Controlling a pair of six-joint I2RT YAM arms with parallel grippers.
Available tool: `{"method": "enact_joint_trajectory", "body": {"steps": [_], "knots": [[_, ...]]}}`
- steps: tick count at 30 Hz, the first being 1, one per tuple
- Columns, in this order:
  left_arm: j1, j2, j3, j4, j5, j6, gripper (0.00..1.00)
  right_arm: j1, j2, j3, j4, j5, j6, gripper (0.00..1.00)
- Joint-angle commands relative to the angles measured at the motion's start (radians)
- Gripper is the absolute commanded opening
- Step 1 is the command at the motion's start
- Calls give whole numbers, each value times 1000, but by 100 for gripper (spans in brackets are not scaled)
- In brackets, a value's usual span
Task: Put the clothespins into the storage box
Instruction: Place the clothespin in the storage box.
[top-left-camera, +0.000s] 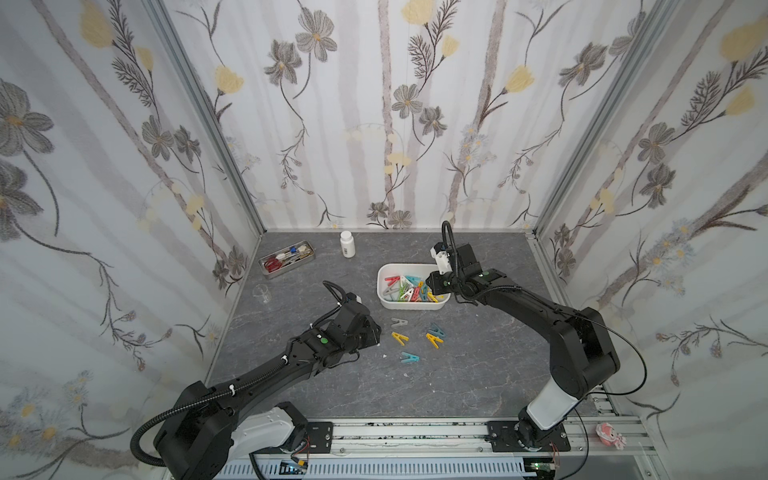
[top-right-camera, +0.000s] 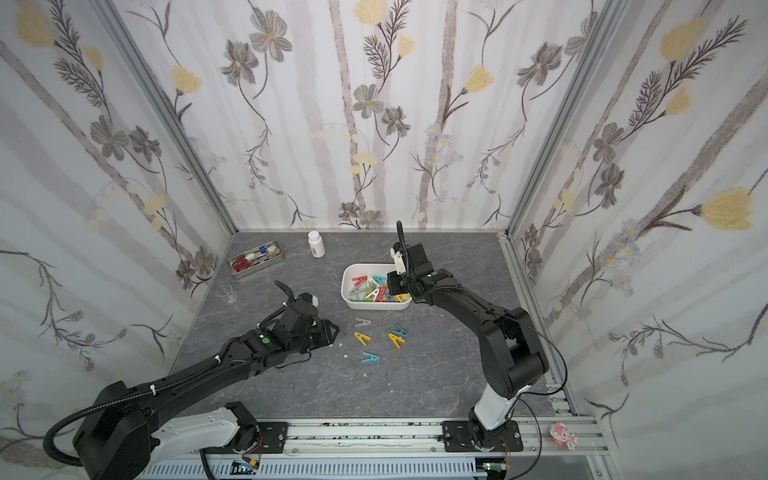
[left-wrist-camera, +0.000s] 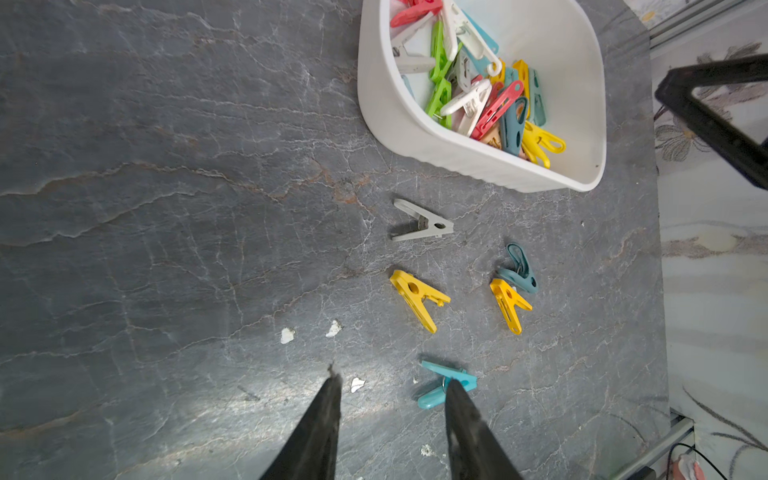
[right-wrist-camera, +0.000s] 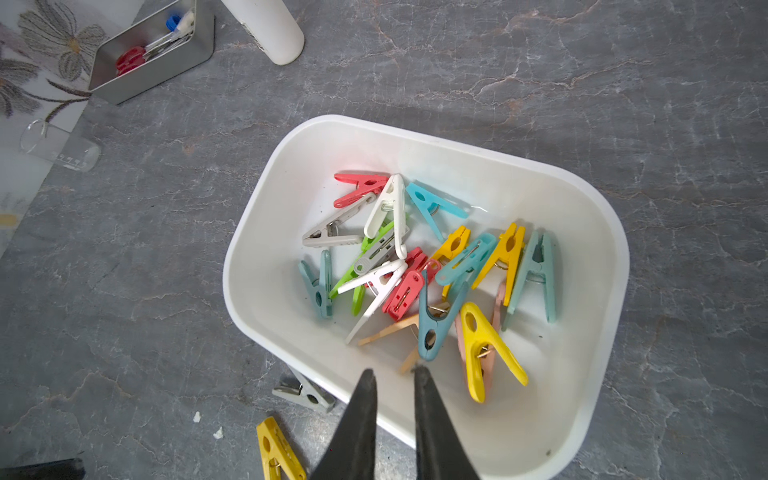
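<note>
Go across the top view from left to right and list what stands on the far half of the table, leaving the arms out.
metal tray → white bottle → storage box. The clear beaker stands just in front of the tray's left end, so it is left out.

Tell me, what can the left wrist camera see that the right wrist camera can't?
Only the left wrist view: a light teal clothespin, a dark teal clothespin and a yellow one touching it, all on the table. Only the right wrist view: the metal tray, white bottle and glass beaker. Both: the storage box, the clothespins inside it, and the grey clothespin lying just outside.
</note>
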Motion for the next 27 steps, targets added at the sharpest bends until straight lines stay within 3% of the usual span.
{"method": "enact_joint_trajectory", "body": {"steps": [1, 13, 27], "knots": [[-14, 27, 23, -16, -5, -3, 41, 7, -43, -36, 38, -16, 10, 20], [-96, 182, 99, -65, -22, -38, 41, 70, -198, -223, 111, -12, 53, 20], [-179, 456, 332, -181, -48, -62, 39, 96, -304, -400, 216, -10, 48, 20]]}}
